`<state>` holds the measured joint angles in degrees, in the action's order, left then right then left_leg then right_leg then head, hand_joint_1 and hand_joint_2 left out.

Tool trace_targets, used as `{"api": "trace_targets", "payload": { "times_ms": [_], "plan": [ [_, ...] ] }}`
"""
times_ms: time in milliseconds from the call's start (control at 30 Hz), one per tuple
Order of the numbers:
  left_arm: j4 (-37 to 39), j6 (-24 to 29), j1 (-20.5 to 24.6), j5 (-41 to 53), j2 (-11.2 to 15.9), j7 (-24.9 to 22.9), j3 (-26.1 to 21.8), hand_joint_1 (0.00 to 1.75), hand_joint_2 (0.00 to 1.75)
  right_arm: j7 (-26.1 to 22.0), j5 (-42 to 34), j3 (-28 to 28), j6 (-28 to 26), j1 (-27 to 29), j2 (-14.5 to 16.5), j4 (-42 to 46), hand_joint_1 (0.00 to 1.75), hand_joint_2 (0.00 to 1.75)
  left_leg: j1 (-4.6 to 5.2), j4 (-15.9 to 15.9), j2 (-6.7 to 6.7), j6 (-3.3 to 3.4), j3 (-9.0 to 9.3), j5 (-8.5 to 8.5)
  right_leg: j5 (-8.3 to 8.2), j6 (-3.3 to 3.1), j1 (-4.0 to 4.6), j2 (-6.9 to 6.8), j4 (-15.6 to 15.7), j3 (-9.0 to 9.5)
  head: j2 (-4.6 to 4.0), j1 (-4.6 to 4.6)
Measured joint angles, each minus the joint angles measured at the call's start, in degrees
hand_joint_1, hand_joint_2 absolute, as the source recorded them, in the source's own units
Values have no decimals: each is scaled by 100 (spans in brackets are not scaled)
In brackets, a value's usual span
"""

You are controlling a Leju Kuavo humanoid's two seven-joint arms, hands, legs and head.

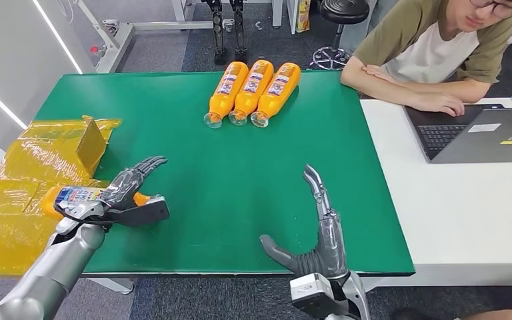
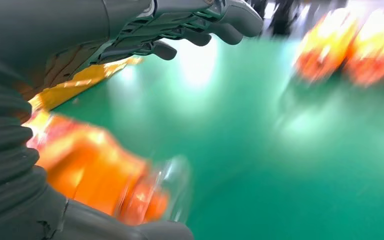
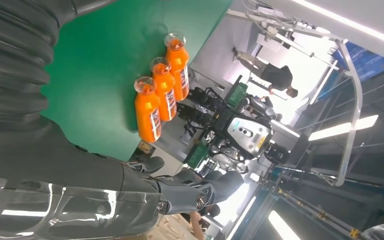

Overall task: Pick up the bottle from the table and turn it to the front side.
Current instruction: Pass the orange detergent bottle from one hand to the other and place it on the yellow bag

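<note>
Your left hand (image 1: 123,193) covers the middle of the orange bottle (image 1: 73,198) under it, so you can read only part of the label. In the left wrist view that bottle (image 2: 105,182) and the lying bottles (image 2: 350,47) are smeared by blur. The laptop (image 1: 480,133) is cut by the picture's edge. The right hand (image 3: 180,192) has its fingertips dark against glare.

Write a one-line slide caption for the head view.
Left hand over an orange bottle at the green table's edge; right hand open.
</note>
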<state>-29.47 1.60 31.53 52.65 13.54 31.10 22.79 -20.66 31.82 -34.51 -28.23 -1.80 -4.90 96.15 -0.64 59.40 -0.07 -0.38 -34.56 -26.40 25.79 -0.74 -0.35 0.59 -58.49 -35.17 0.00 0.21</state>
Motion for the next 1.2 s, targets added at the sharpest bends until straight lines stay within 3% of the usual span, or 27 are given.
{"api": "trace_targets", "payload": {
  "times_ms": [233,433,567,667,800,967,1067,1200],
  "plan": [
    [-1031,-56,-260,-812,144,266,-49,0,175,8,9,88,7,90,2,67,0,175,0,0,0,0,-1,0,0,0,0,-2,1,0,0,-1],
    [-2712,-429,-712,-2137,274,383,-163,0,175,13,16,158,13,232,2,166,0,175,1,0,-2,0,-3,-1,1,1,0,-3,2,0,0,-1],
    [-3532,-344,-992,-2835,216,638,-282,0,175,9,-51,183,51,301,1,211,0,175,1,0,0,-1,-2,-2,1,1,-1,-1,5,-2,0,-1],
    [-4168,370,-1303,-3484,-157,485,-421,0,175,-29,-197,205,27,433,2,252,0,175,3,1,-5,0,-2,-4,2,3,-1,-7,8,1,0,-2],
    [-4778,1723,-1851,-4488,-952,471,-374,0,175,-206,-675,207,-123,606,9,284,0,175,7,1,-5,10,-4,-12,3,5,-3,-8,13,3,0,-1],
    [-5195,2279,-2286,-5203,-1790,784,85,0,175,-387,-1110,207,-434,607,154,284,0,175,7,3,-6,17,-10,-16,3,9,-4,-11,17,4,0,0],
    [-5337,2562,-2352,-4953,-2035,808,304,0,175,-481,-1146,205,-532,602,246,284,0,175,6,3,-5,17,-9,-16,2,9,-4,-11,16,4,0,-1],
    [-5502,2851,-2495,-4521,-2163,796,417,0,175,-567,-1233,204,-594,599,318,289,0,175,2,2,-4,16,-6,-15,3,7,-3,-9,13,3,0,-1]
  ]
}}
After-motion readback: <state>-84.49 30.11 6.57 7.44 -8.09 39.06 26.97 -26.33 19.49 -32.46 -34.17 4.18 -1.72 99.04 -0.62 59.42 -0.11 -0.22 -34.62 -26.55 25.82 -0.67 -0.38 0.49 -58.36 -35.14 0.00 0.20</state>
